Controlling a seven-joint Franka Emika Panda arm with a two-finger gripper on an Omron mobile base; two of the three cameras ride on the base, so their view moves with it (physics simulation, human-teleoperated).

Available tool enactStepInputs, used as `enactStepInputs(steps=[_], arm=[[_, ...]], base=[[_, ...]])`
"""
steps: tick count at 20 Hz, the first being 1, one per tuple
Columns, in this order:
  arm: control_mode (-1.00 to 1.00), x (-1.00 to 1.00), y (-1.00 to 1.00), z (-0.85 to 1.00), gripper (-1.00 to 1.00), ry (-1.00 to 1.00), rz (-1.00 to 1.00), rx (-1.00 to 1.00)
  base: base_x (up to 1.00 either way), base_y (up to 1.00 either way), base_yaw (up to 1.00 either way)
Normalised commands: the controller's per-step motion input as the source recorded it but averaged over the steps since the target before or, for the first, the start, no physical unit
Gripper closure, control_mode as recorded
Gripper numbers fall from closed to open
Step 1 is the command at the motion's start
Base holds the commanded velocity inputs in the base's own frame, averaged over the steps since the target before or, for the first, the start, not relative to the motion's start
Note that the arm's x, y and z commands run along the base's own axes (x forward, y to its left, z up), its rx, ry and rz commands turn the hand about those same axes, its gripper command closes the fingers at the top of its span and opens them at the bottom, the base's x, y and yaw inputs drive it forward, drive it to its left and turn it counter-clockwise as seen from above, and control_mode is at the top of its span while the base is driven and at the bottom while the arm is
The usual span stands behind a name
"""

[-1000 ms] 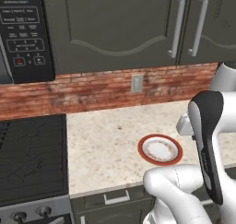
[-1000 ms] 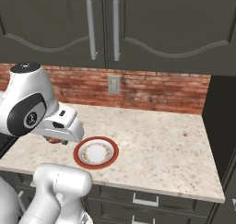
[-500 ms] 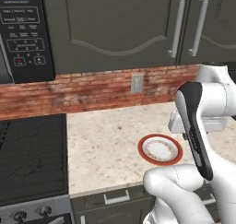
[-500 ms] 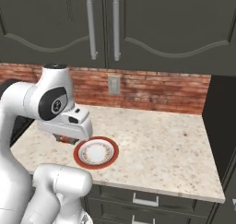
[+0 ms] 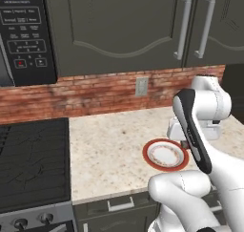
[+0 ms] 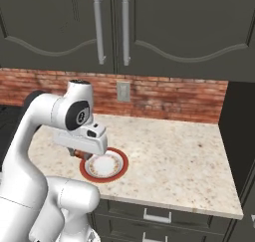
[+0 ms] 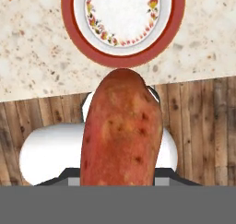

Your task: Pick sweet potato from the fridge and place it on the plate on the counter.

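While the white arm reaches out over the speckled beige stone worktop [image 5: 109, 154], I read the left base view as the carry stage: the round plate with the broad red rim and white patterned centre [image 5: 166, 154] sits bare near the worktop's front edge, and the wrist hangs just beside its far right side. A fingertip shows below the hand here.

From the right base view, the hand's white block sits low over the plate's [image 6: 104, 166] left rim, with a sliver of orange-red showing under it, so I judge the load is near the plate but not yet centred over it.

In the hand view, the small orange-red oblong sweet potato [image 7: 121, 131] fills the middle, its tip towards the plate [image 7: 123, 57], whose rim lies ahead of it; wooden floor shows below the worktop [image 7: 32, 57] edge. The fingers are closed, gripping the sweet potato, and show on either side of it.

As I judge it, the next move calls for a short advance over the white centre, a gentle descent, then a release.
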Motion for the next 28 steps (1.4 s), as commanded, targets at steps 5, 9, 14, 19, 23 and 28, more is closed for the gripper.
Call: enactStepInputs(steps=[5, 9, 14, 19, 23, 28], arm=[[-1.0, 0.32, 0.0, -0.06, 1.0, 0.0, 0.0, 0.0], [-1.0, 0.33, 0.0, -0.21, 1.0, 0.0, 0.0, 0.0], [-1.0, 0.33, 0.0, -0.3, 1.0, -0.02, 0.0, 0.0], [-1.0, 0.21, 0.0, -0.32, 1.0, -0.13, 0.0, -0.04], [-1.0, 0.0, 0.0, -0.27, 1.0, -0.24, 0.01, -0.05], [-1.0, 0.01, 0.0, -0.29, 1.0, -0.23, 0.0, -0.06]], base=[[0.0, 0.0, 0.0], [0.0, 0.0, 0.0], [0.0, 0.0, 0.0], [0.0, 0.0, 0.0], [0.0, 0.0, 0.0], [0.0, 0.0, 0.0]])
